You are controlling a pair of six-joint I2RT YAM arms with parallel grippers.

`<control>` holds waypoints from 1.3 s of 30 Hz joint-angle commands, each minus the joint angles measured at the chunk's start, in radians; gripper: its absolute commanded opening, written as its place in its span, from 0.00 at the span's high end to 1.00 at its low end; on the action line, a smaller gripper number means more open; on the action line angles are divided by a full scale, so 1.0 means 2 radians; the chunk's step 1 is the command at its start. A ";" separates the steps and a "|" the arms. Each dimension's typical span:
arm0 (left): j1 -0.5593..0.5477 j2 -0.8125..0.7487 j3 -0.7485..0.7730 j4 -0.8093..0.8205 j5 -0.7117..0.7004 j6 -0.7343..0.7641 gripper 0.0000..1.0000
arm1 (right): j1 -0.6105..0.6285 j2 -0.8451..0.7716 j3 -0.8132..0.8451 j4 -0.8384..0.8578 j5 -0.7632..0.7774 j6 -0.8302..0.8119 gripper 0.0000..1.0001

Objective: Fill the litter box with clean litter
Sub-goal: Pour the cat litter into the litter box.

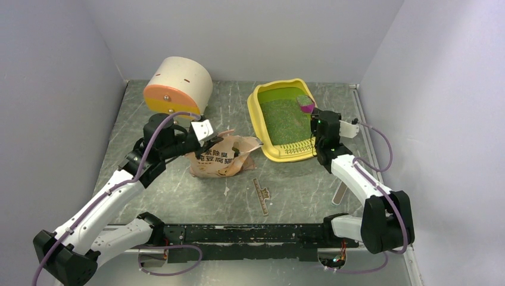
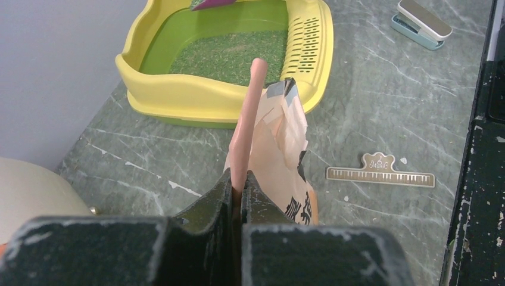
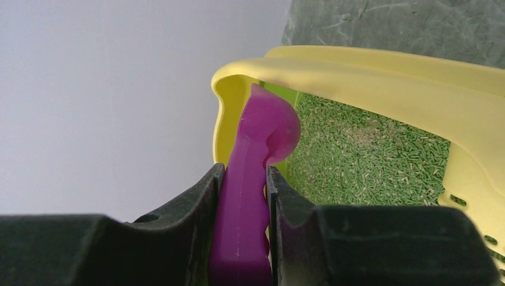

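Note:
The yellow litter box (image 1: 257, 113) with its lime-green inner pan stands at the back right; it also shows in the left wrist view (image 2: 178, 98) and the right wrist view (image 3: 381, 74). Clean litter (image 1: 284, 119) lies as a green granule layer in the pan (image 2: 229, 53) (image 3: 363, 158). My left gripper (image 1: 205, 142) (image 2: 240, 182) is shut on the edge of the pink litter bag (image 1: 221, 156) (image 2: 280, 143), which lies on the table left of the box. My right gripper (image 1: 315, 119) (image 3: 243, 179) is shut on the handle of the magenta scoop (image 1: 306, 105) (image 3: 262, 131), held over the box's right rim.
A cream-and-orange cylindrical container (image 1: 178, 85) stands at the back left. A brown ruler (image 1: 260, 195) (image 2: 381, 173) lies on the table in front. A small grey-and-blue stapler-like object (image 2: 421, 22) lies near the box. Walls close in on both sides.

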 commanded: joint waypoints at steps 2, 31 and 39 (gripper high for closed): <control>0.001 -0.012 -0.001 0.010 0.015 -0.009 0.95 | 0.007 0.009 0.024 -0.001 0.041 -0.027 1.00; 0.002 -0.047 -0.011 -0.003 0.012 -0.010 0.95 | 0.008 -0.020 0.058 -0.090 0.047 -0.092 1.00; 0.002 -0.038 -0.015 0.007 0.016 -0.012 0.95 | 0.011 -0.104 0.009 -0.144 0.050 -0.105 1.00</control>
